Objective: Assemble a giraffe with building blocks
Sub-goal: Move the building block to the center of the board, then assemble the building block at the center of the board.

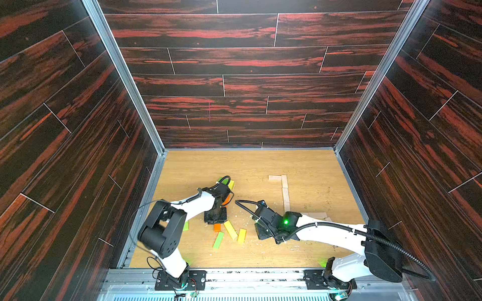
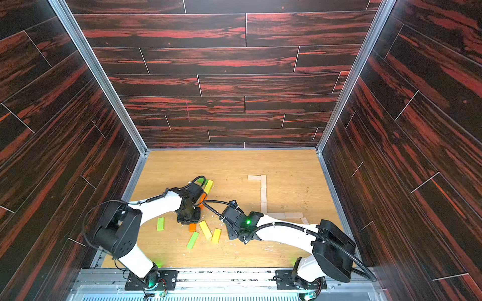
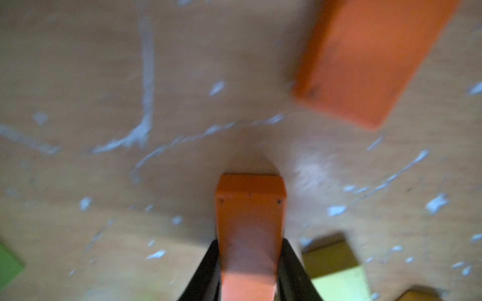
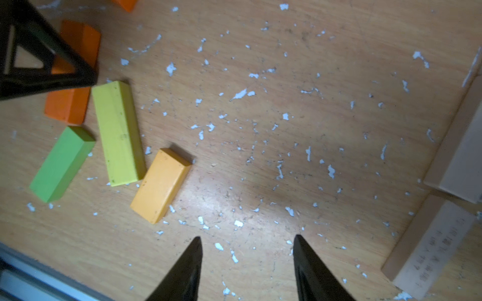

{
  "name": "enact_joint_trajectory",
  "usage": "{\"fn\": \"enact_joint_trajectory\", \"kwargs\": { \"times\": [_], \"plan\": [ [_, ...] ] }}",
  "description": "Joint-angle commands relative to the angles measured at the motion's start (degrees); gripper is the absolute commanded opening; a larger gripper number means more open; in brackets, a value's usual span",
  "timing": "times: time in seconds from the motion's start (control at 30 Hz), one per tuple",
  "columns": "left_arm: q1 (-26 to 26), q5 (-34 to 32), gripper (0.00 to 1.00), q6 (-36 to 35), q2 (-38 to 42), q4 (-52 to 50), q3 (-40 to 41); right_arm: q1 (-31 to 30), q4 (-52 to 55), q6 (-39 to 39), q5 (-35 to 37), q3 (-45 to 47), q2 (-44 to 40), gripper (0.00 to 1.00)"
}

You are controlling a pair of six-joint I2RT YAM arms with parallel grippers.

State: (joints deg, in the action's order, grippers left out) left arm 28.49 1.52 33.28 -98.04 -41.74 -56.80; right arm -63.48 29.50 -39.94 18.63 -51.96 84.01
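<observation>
Status: the build is partly laid.

Pale planks point(image 1: 286, 199) lie flat toward the right edge of the tabletop point(image 1: 313, 166). One line runs from mid-tabletop toward the near edge. A short piece turns off at its far end, and a few more turn off at its near end, partly hidden under the right arm point(image 1: 331, 232). This reads as neck, head and the start of a body, on judgement only. No legs are visible.

The coloured blocks are not yet in the figure. A green block point(image 4: 61, 164), yellow block point(image 4: 117, 133) and amber block point(image 4: 160, 185) lie loose by the near edge, left of centre. A second green point(image 2: 160, 224) sits closer to the left edge. A second yellow point(image 2: 208, 186) lies farther back.

Left jaws: clamped on an orange block point(image 3: 250, 229); I cannot tell whether it is off the tabletop. A second orange point(image 3: 370, 57) lies flat nearby.

Right jaws: apart and empty, over bare tabletop between the coloured blocks and the pale planks.

Left to do, as judged: the rest of the body and the legs.
</observation>
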Motion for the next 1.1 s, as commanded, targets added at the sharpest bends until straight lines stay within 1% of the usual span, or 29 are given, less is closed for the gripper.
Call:
{"fn": "enact_joint_trajectory", "kwargs": {
  "times": [0.0,0.13,0.27,0.33,0.43,0.5,0.57,0.6,0.67,0.73,0.87,1.07],
  "plan": [
    [2.42,1.84,0.24,-1.19,-2.06,0.21,-3.05,0.25,0.57,-0.57,0.18,0.72,-2.27,0.57],
    [4.8,2.37,0.24,-1.06,-5.39,0.34,-5.61,0.29,0.56,-0.48,0.09,0.55,-2.09,0.57],
    [5.14,1.05,0.24,-1.36,-5.78,-1.36,-6.3,0.34,0.65,-0.57,0.08,0.72,-2.18,0.57],
    [5.13,-0.28,0.26,-1.97,-5.87,-3.08,-6.61,0.41,0.56,-0.54,0.02,0.81,-2.1,0.57],
    [5.13,-2.27,0.33,-3.14,-6.12,-5.86,-7.17,0.43,0.45,-0.53,-0.13,0.72,-2.01,0.57],
    [5.12,-3.56,0.46,-3.69,-6.03,-7.4,-7.28,0.4,0.47,-0.57,-0.09,0.64,-1.92,0.57],
    [5.07,-4.14,0.54,-4.18,-5.77,-8.46,-7.36,0.45,0.47,-0.57,-0.1,0.55,-1.83,0.57],
    [5.08,-4.17,0.57,-4.55,-5.69,-8.86,-7.44,0.43,0.47,-0.55,-0.1,0.55,-1.81,0.57],
    [5.07,-4.0,0.59,-5.05,-5.53,-9.24,-7.45,0.38,0.47,-0.53,-0.17,0.46,-1.73,0.57],
    [5.09,-3.77,0.56,-5.44,-5.68,-9.42,-7.71,0.43,0.47,-0.59,-0.22,0.47,-1.66,0.57],
    [5.0,-3.81,0.41,-6.09,-6.32,-10.01,-8.55,0.38,0.56,-0.57,-0.27,0.29,-1.41,0.57],
    [3.99,-3.98,0.31,-7.51,-6.78,-10.64,-9.08,0.42,0.56,-0.66,-0.32,0.29,-1.38,0.57]
  ]
}}
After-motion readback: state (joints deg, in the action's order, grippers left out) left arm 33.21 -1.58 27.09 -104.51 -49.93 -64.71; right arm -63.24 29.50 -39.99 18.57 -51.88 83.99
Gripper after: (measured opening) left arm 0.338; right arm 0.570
